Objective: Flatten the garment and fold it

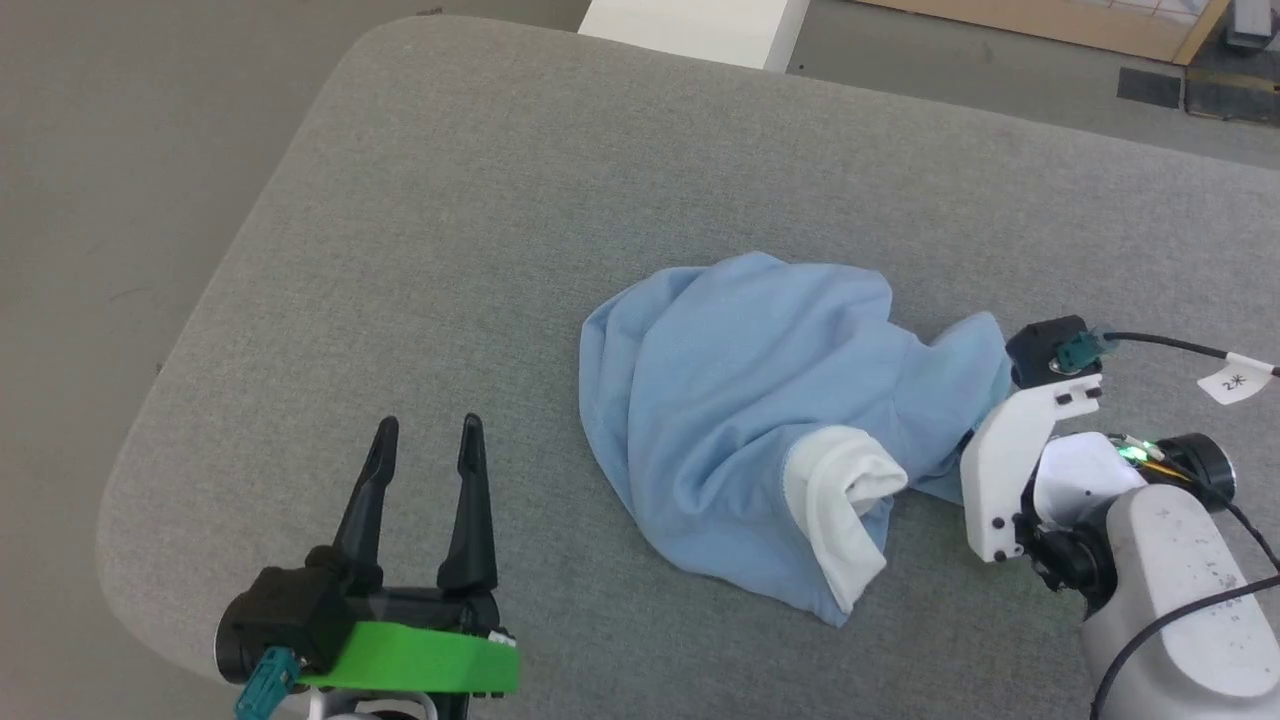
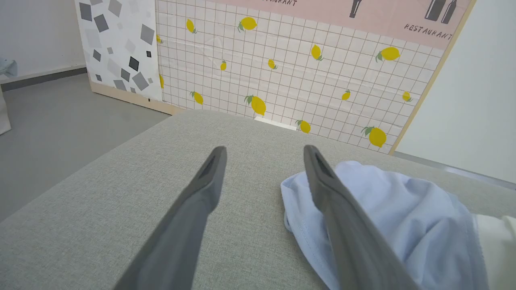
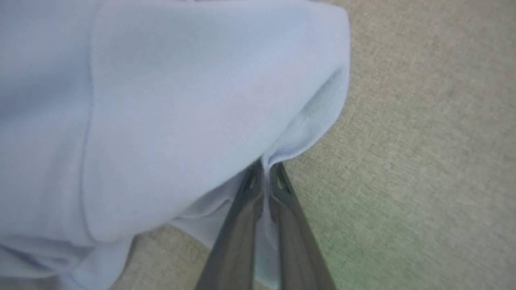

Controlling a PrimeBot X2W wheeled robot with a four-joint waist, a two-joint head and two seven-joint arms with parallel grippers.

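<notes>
The light blue garment (image 1: pixel 740 400) lies crumpled in a heap on the grey padded table (image 1: pixel 500 200), with a white collar part (image 1: pixel 845 500) showing at its near side. My right gripper (image 3: pixel 264 169) is shut on a thin fold of the garment (image 3: pixel 181 112) at its right edge; in the head view its fingers are hidden under the cloth by the white wrist bracket (image 1: pixel 1010 470). My left gripper (image 1: pixel 428 432) stands open over bare table to the garment's left. In the left wrist view the garment (image 2: pixel 387 217) lies behind the right finger (image 2: pixel 334 201).
The table's rounded left edge (image 1: pixel 200 330) drops to a grey floor. A white box (image 1: pixel 690 25) stands beyond the far edge. A lemon-patterned tiled panel (image 2: pixel 290 68) stands past the table in the left wrist view. Cables (image 1: pixel 1180 345) trail from my right wrist.
</notes>
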